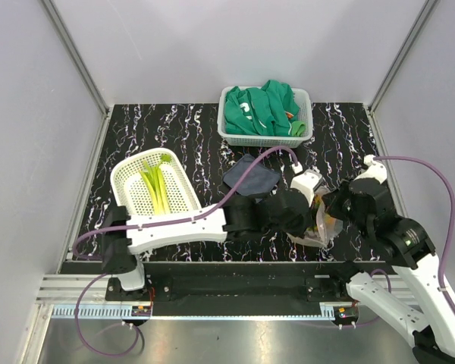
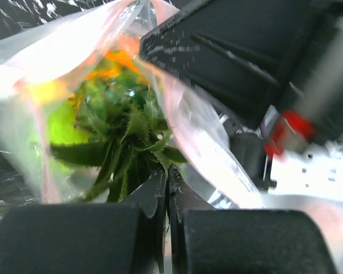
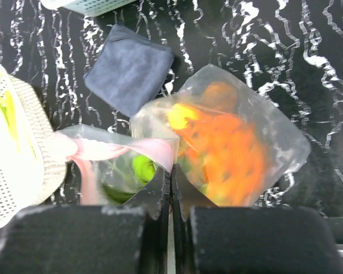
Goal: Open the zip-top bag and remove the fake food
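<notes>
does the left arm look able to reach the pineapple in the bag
Likely yes: the right gripper holds the zip-top bag open, and the crown of the pineapple lies bare at the shut left gripper, no plastic between.

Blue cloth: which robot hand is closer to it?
Left. The left gripper is shut at the mouth of the zip-top bag, right of the cloth; the right gripper pinches the bag's rim farther right.

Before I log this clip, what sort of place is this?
Likely a lab robot test cell: plain white panel walls on aluminium framing enclose a black marbled table, with a white basket holding a toy leek as a prop.
</notes>
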Motion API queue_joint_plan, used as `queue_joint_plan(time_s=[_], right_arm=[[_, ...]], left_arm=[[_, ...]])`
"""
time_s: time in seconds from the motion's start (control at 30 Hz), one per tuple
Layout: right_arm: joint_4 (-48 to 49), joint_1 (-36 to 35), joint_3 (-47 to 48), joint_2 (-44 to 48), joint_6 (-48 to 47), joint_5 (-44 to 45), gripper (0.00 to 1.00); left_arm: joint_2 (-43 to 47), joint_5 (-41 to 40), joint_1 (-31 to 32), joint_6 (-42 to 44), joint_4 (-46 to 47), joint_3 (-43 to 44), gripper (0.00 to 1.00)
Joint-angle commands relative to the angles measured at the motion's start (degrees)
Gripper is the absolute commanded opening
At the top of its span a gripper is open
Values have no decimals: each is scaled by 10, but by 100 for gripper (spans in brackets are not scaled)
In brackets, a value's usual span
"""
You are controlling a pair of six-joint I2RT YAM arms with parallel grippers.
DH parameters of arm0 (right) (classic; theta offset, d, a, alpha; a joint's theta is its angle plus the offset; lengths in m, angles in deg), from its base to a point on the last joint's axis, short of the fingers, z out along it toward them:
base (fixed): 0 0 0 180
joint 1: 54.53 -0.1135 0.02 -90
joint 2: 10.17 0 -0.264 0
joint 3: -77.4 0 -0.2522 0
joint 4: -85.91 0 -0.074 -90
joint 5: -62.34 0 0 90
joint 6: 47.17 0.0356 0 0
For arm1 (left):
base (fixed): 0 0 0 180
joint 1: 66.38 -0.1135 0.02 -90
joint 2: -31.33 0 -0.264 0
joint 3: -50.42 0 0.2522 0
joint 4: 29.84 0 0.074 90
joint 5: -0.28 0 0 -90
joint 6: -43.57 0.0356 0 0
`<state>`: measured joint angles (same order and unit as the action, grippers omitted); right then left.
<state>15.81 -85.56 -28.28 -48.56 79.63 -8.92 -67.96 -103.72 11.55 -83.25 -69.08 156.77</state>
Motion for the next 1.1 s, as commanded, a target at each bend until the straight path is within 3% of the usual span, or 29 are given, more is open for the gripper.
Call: queue_joint_plan(time_s=[0.0,0.17,0.27,0.53,0.73,0.87,0.93,1.03,1.07], right_arm=[[-5,-3,14,29,-29,41,0],[-25,-3,11,70,-24,6,0],[-18,-3,-3,96,-18,-21,0],[-24,-3,16,108,-30,-66,0],[-29,-2,-3,83,-11,-57,0],[-24,-3,1,97,-12,-57,0],[-26,-3,0,108,-10,-48,0],[-45,-3,5,101,-6,-14,0],[-50,-2,9,97,0,-3,0]], left_arm=[[69,-40,2,84,-26,11,0],[108,-75,1,113,-4,-56,0],[104,-72,2,135,16,-42,0],[67,-176,-1,154,3,10,0],[77,-53,-1,170,30,81,0],[110,-121,-4,164,6,72,0],[126,-104,-12,170,13,58,0],[146,-10,-13,185,45,28,0],[150,57,-12,190,59,16,0]])
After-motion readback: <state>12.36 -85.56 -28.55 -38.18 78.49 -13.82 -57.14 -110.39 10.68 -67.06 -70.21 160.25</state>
